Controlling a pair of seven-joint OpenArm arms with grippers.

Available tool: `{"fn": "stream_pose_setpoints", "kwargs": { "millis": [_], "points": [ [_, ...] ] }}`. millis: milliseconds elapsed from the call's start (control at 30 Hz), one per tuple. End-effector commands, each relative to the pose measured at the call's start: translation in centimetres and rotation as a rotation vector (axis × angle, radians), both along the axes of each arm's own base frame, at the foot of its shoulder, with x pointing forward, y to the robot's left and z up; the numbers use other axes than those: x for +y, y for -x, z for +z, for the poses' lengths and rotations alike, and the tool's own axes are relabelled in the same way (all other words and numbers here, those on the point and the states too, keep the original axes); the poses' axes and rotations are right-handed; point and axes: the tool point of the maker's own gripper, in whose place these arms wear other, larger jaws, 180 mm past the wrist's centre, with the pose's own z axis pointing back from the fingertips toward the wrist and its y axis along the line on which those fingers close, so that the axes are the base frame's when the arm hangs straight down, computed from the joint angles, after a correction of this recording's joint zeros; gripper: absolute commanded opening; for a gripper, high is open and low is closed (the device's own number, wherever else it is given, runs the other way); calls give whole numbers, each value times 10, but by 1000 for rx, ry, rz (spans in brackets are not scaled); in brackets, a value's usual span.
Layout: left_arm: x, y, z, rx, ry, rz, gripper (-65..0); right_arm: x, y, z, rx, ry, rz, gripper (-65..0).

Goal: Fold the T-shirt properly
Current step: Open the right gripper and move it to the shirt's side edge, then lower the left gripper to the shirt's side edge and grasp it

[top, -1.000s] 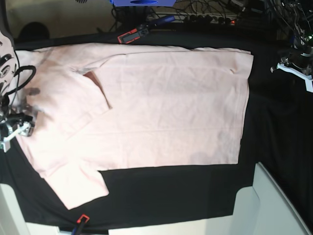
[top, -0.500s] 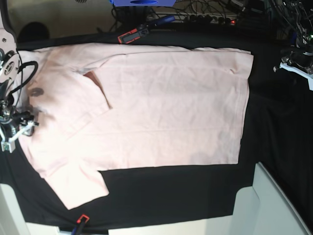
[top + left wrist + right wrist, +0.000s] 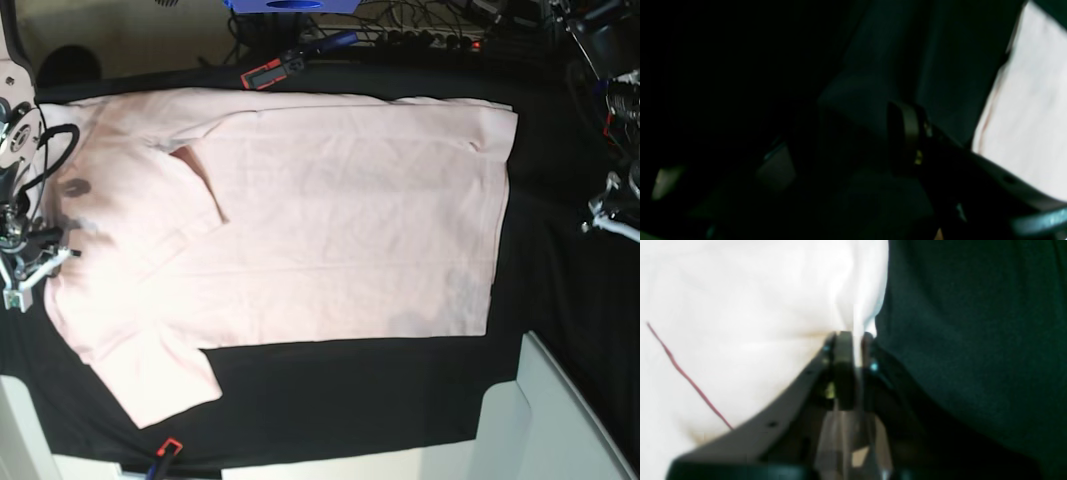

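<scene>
The T-shirt [image 3: 330,215] is a pale pink cotton garment spread flat, plain side up, over most of the black table cloth [image 3: 350,390]. Its fabric is matte and softly creased, with faint fold lines running across the body. The hem edge is straight and lies toward the left gripper's side. One short sleeve [image 3: 165,375] juts out as a blunt trapezoid near the front edge, and another flap lies folded over the chest, showing a sliver of darker pink at the sleeve opening [image 3: 190,160].

The right gripper [image 3: 853,340] sits at the shirt's edge by the collar end. Its two black plastic fingers [image 3: 841,350] are pressed together with a thin ridge of the pale fabric pinched up between them; cloth bunches just ahead of the tips, and the dark woven table cloth lies to one side of the jaws. The sleeve opening shows as a thin red line on the fabric to the other side of the jaws.

The left gripper [image 3: 612,215] hangs over bare black cloth, well apart from the hem. In its wrist view the picture is dark and blurred: one black finger [image 3: 908,136] shows, with the bright edge of the shirt off to the side beyond it. Those jaws are apart.
</scene>
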Motion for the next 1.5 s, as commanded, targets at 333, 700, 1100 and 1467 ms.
{"fn": "stream_pose_setpoints", "kwargs": {
  "millis": [333, 700, 1100, 1467],
  "points": [
    [-76, -69, -39, 80, 116, -189, -322, 4, -1, -1, 4, -1, 12, -650],
    [-63, -86, -46, 49, 183, -102, -317, 6, 2, -3, 9, -6, 15, -650],
    [-98, -85, -74, 115, 253, -130, -316, 5, 5, -5, 16, -4, 16, -650],
    [-101, -83, -78, 126, 268, -126, -316, 4, 6, -5, 18, -2, 15, -650]
  ]
}}
